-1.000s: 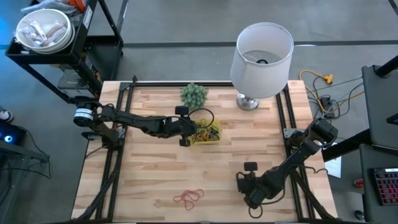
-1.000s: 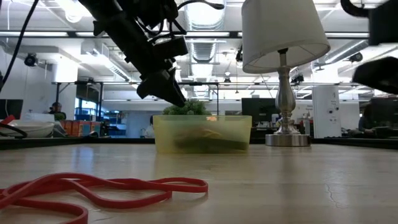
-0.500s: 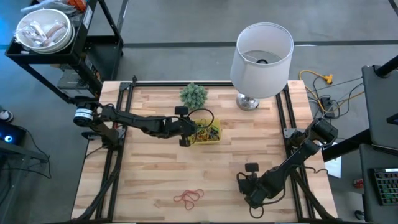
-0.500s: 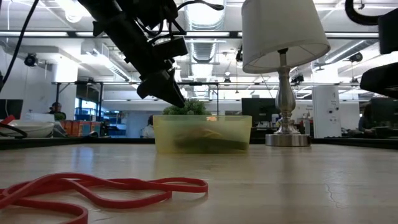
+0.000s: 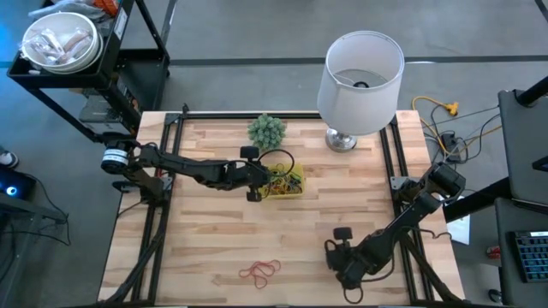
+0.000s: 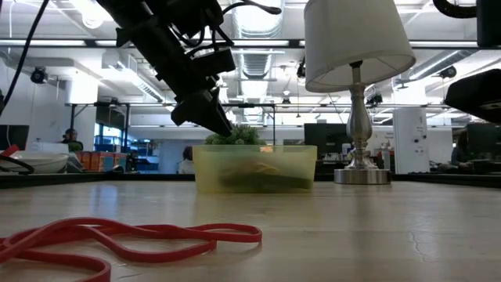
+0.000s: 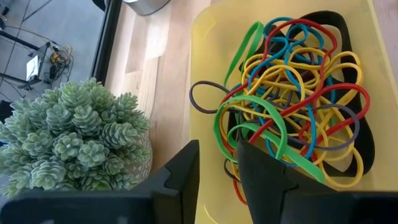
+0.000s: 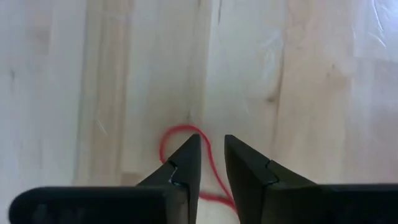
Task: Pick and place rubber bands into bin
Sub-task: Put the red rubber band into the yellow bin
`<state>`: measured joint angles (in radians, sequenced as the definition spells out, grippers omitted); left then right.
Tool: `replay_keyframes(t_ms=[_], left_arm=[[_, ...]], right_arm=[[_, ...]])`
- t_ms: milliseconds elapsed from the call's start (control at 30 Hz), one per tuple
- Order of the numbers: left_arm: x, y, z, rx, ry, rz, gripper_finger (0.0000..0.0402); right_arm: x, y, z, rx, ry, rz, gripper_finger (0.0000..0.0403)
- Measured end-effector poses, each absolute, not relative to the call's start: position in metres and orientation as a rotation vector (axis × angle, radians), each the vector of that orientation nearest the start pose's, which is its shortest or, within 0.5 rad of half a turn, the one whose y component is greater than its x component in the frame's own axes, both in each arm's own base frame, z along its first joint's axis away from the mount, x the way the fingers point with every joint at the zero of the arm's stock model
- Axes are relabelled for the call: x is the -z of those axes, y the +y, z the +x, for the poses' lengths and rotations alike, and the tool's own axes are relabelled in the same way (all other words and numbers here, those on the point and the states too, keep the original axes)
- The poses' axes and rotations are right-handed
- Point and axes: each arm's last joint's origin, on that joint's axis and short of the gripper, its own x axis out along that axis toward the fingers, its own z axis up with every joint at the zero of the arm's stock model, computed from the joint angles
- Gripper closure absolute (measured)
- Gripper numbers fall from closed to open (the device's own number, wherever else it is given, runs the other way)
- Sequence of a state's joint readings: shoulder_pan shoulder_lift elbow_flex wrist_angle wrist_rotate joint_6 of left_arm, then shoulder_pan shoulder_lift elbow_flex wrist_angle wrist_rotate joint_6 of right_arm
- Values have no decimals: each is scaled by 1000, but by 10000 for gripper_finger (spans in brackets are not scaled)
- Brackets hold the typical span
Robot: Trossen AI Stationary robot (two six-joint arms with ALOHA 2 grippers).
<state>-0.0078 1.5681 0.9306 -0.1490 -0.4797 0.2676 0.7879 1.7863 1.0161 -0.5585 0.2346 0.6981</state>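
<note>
The yellow bin (image 5: 289, 183) stands mid-table with a tangle of rubber bands (image 7: 292, 93) in red, yellow, green, blue and black lying in it. My left gripper (image 7: 217, 165) hangs over the bin's left rim (image 7: 205, 62), slanting down, open by a narrow gap with nothing between the fingers. A small bunch of red rubber bands (image 5: 259, 272) lies flat on the wood near the front edge. My right gripper (image 8: 212, 149) points steeply down near the front right, open by a narrow gap. It is above a red band (image 8: 180, 132) that lies on the table.
A small green plant (image 5: 266, 130) stands just behind the bin. A lamp with a white shade (image 5: 360, 73) stands at the back right. Black frame rails run along the table's left and right sides. A white bowl (image 5: 60, 43) sits on a cart off the table's far left.
My right gripper has rocked slightly in place over the red band. The left arm, the bin and the bands have stayed where they were.
</note>
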Motion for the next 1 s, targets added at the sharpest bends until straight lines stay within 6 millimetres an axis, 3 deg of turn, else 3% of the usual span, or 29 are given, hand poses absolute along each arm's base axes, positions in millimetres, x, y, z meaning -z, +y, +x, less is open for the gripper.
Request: replay_keyframes(t_ms=[467, 700, 1000], left_arm=[[-203, 11, 318, -343, 829, 441, 308], [-203, 11, 318, -343, 829, 440, 308], [-203, 11, 318, -344, 829, 441, 308]], right_arm=[[-123, 216, 225, -35, 1243, -60, 321], [-121, 216, 223, -64, 1274, -37, 386], [-131, 224, 230, -96, 1184, -220, 395]])
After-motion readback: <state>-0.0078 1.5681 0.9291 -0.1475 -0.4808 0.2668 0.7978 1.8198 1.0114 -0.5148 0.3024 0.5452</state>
